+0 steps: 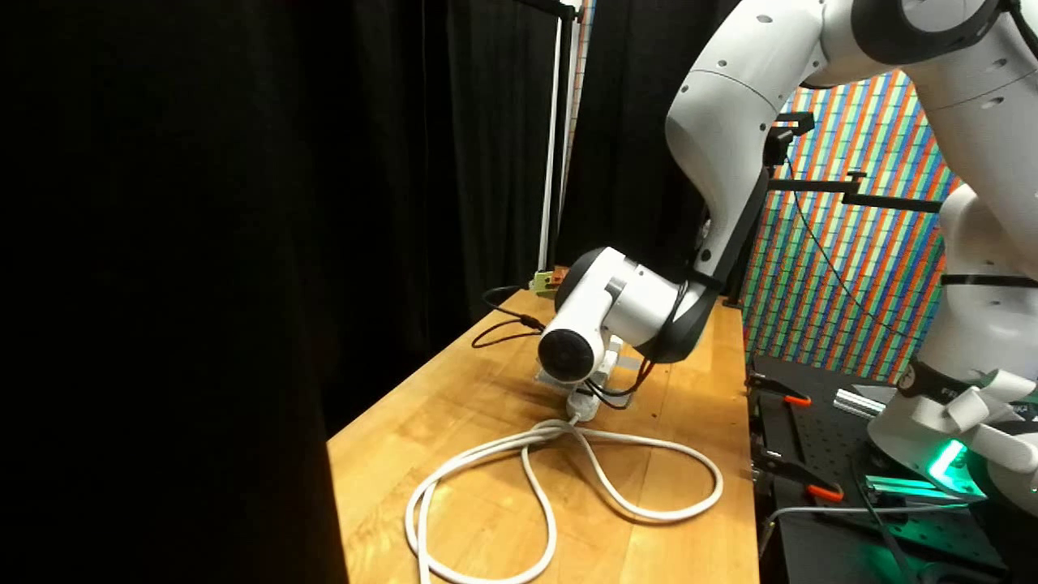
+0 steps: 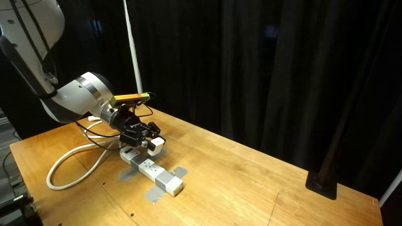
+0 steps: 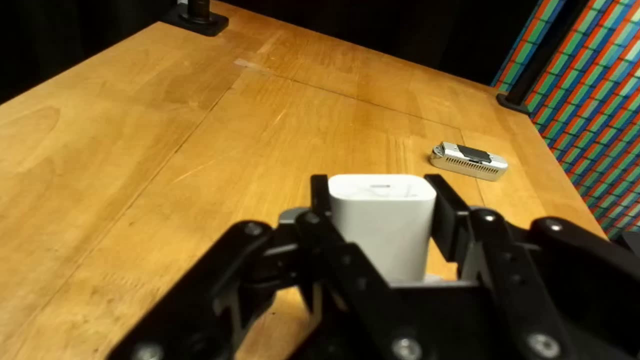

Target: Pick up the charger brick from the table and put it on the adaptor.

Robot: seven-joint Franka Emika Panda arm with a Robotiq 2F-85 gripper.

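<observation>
Remotely, I hold the white, cube-like plastic charger brick (image 2: 156, 147) by opposite flat sides in my black two-fingered claw (image 3: 381, 207), above the wooden worktop (image 2: 235, 188), inward of its curtained edge (image 2: 220, 138). I judge the brick light, rigid, slightly slippery; those sides suit gripping.

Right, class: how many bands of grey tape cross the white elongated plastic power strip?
2. In an exterior view, the upper tape band crosses the power strip between its dark rectangle and sockets; the lower tape band crosses beyond them, near the free end. None seems hidden.
</observation>
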